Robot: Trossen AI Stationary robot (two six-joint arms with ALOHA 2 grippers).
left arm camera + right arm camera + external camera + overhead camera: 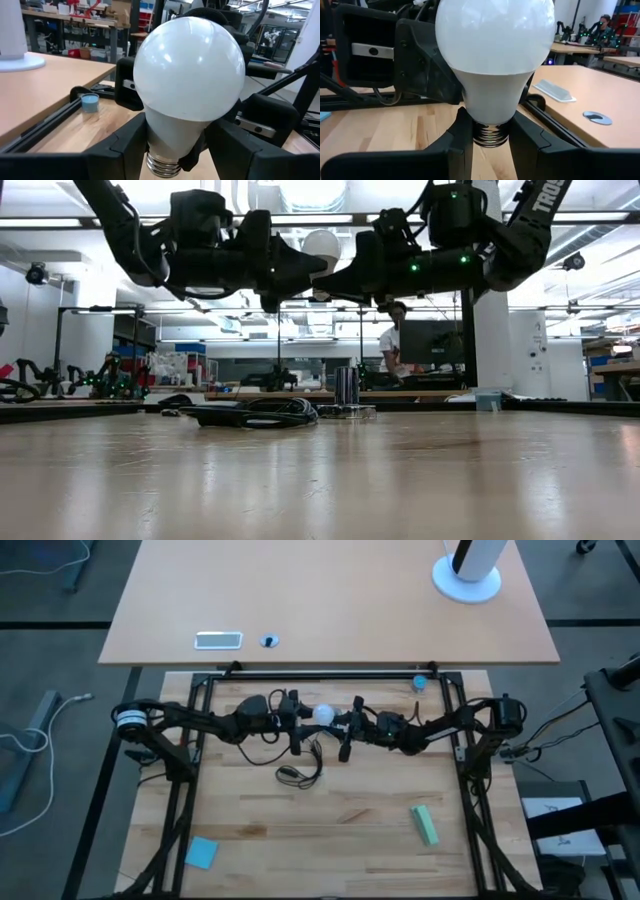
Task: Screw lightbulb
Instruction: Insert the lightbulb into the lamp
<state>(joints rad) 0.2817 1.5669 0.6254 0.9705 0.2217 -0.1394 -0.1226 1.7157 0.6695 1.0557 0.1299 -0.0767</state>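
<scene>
The lightbulb (323, 714) is frosted white with a grey screw base. It hangs high above the table's far middle, dome up (322, 248), between my two grippers. My left gripper (172, 145) comes from the table's left and is closing on the bulb's neck. My right gripper (491, 135) comes from the right and is shut on the screw base. In the high view the left gripper (303, 721) and the right gripper (345, 726) meet under the bulb. A black cord (300, 775) lies on the table just nearer than them. My left gripper is closing on the bulb's tapering neck (160, 127) with its two fingers, just above the screw base. The fingers lie level and come from the table's left. The bulb stands upright, clear of the table. My right gripper pinches the grey screw base (491, 134) between its two fingers, which lie level and come from the table's right. The white dome rises above the fingers.
A small blue cap (419, 682) sits by the far right rail, a green block (425, 824) at the near right and a blue pad (201, 852) at the near left. Beyond the rail, a second tabletop holds a flat white device (218, 639).
</scene>
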